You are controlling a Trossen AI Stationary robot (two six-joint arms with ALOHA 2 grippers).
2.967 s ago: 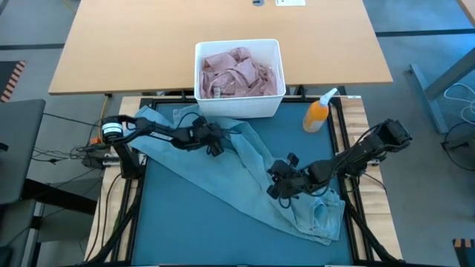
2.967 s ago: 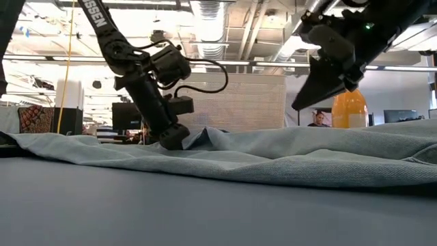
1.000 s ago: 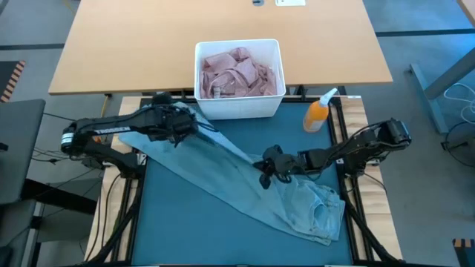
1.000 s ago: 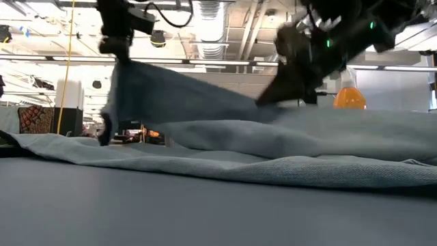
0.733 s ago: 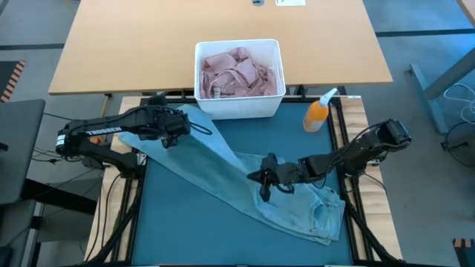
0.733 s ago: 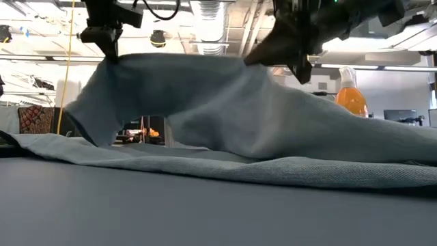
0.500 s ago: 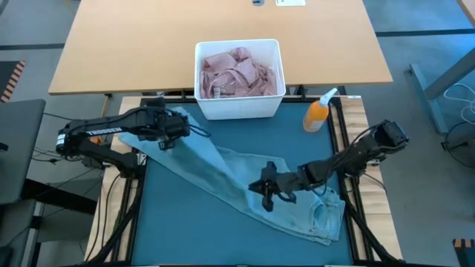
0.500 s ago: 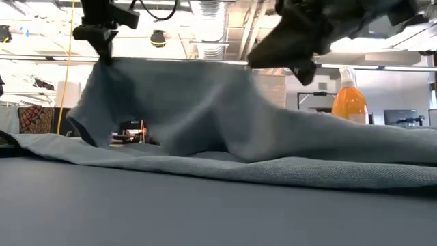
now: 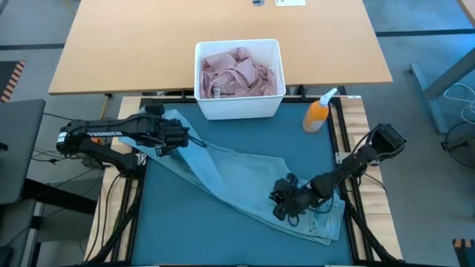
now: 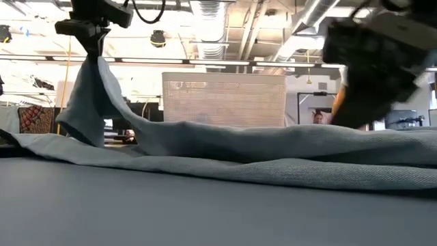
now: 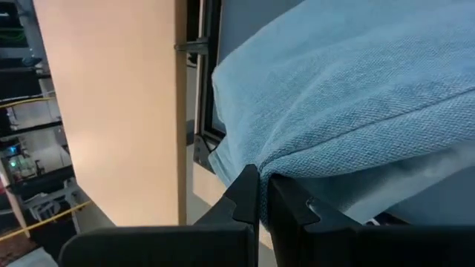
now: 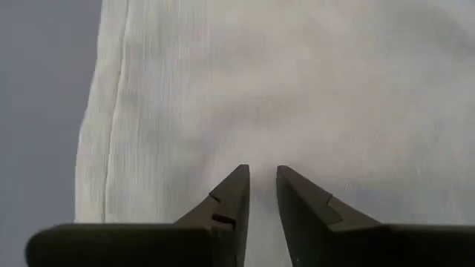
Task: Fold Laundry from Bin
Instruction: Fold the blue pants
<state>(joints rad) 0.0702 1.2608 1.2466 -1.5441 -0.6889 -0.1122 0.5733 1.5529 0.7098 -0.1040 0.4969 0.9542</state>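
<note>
Half a second ago the right pincer [image 9: 285,204] was up high with a fold of the jeans [image 9: 237,174]; now it has come down low over the waist end and the cloth has dropped flat. Its two fingers [image 12: 231,194] stand a little apart and hold nothing, with pale denim lying just under the tips. The left pincer [image 9: 165,139] is shut tight on a leg end of the jeans and holds it up in the air, so the cloth hangs from it like a tent in the low view. The jeans lie slanting across the blue mat [image 9: 200,230] on the tabletop [image 9: 119,52], from the near left corner of the bin [image 9: 239,106] down toward the right arm. The bin sits just past the mat's far edge, with the pink shirt [image 9: 237,70] bunched up inside. What could go wrong: if the left pincer pulls while nothing pins the waist end, the whole pair may slide and bunch up, and the fold would come out crooked. The lifted leg is also close to the bin's corner and could catch on the rim. The orange spray bottle [image 9: 318,113] stands near the mat's far right corner, so a wide swing there might tip it. Most open room is on the bare mat at the front left.
</note>
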